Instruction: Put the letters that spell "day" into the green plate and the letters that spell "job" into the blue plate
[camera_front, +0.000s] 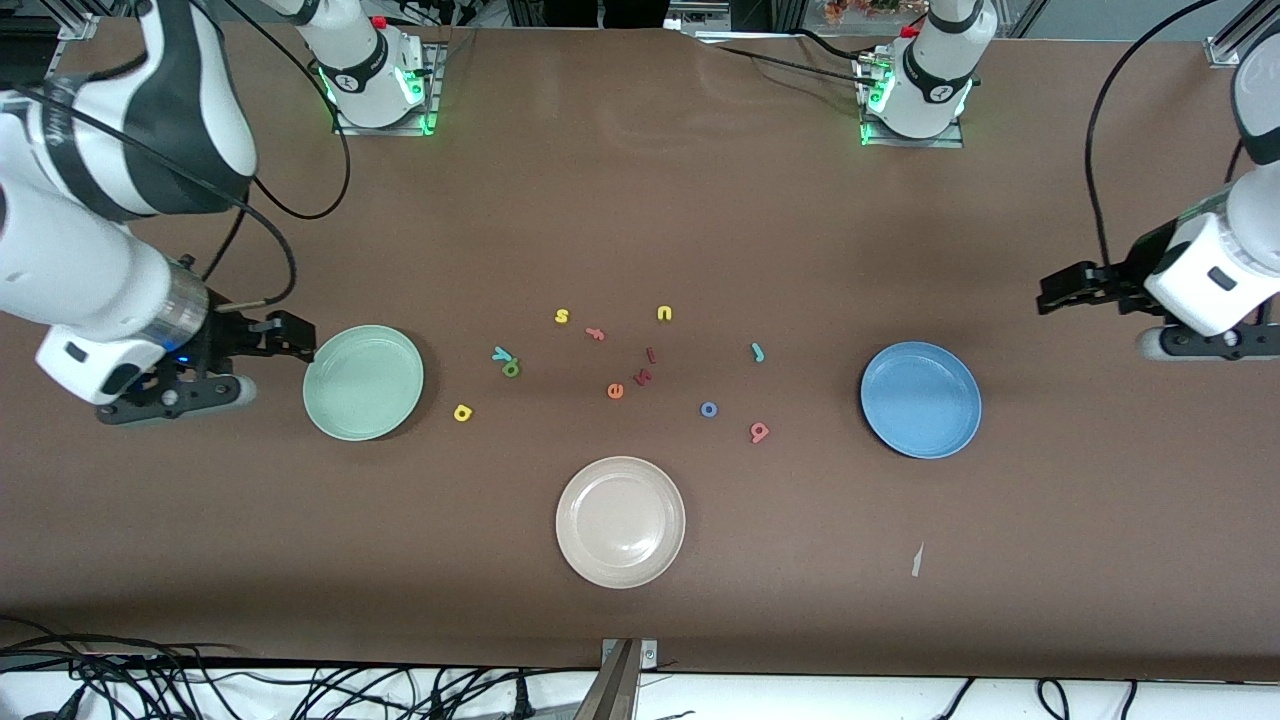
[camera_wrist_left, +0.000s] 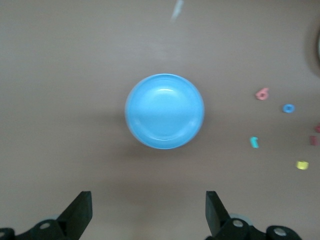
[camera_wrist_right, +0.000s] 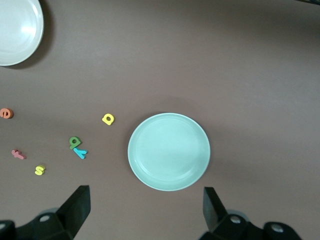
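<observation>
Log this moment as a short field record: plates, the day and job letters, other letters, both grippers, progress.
green plate: holds nothing, toward the right arm's end
blue plate: holds nothing, toward the left arm's end
beige plate: nearest the front camera
day letters: a touching y; d apart, all on the table
job letters: j, o, b on the table
other letters: s, u, orange e, dark red ones
left gripper: open, beside blue plate
right gripper: open, beside green plate
progress: nothing placed

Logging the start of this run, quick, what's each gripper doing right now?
Left gripper: open, holding nothing, by the blue plate.
Right gripper: open, holding nothing, by the green plate.
</observation>
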